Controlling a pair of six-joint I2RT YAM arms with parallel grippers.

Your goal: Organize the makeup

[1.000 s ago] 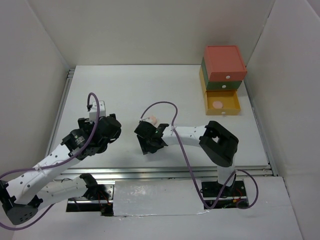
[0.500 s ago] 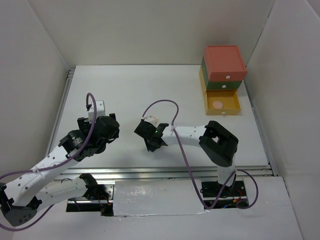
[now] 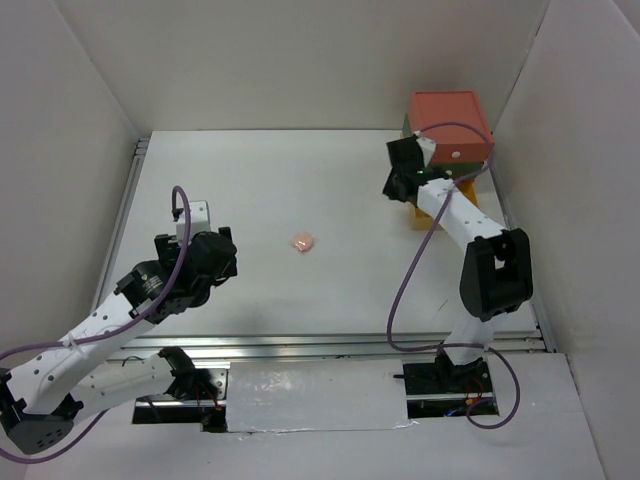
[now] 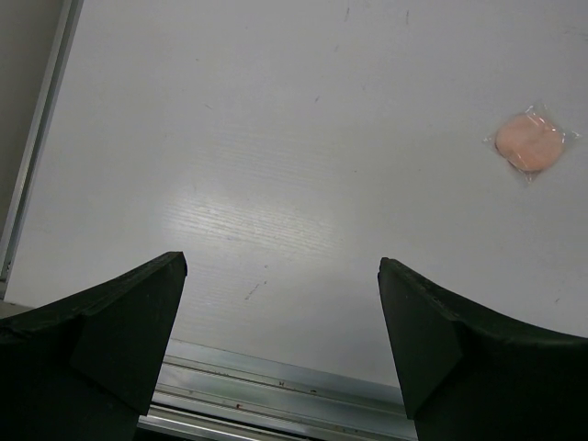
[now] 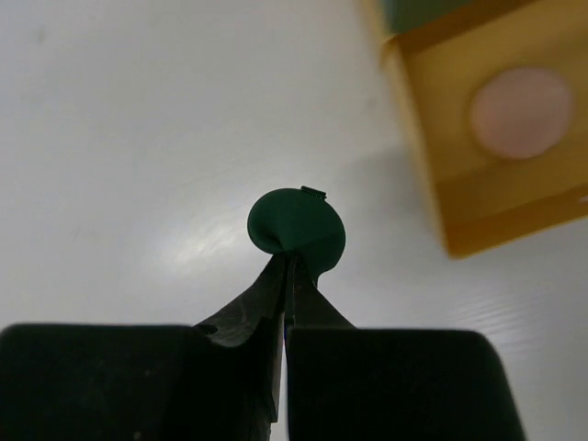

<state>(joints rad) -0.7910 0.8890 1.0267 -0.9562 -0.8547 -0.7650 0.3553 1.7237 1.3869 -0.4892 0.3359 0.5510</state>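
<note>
walls [image 3: 300,60]: plain white | table [image 3: 260,180]: white (faintly scuffed) | near edge: metal rail [image 3: 330,345]

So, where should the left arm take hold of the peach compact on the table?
Take the peach compact by its round rim, probably from straight above, jaws on two opposite sides. It lies flat on the table in a clear wrapper, so a sideways approach finds little height to pinch. The left gripper is open.

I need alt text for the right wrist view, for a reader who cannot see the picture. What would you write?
The right claw is shut on the edge of a round dark-green compact, seen against the white table. At the upper right stands an open yellow drawer with a round pink compact lying inside it.
</note>
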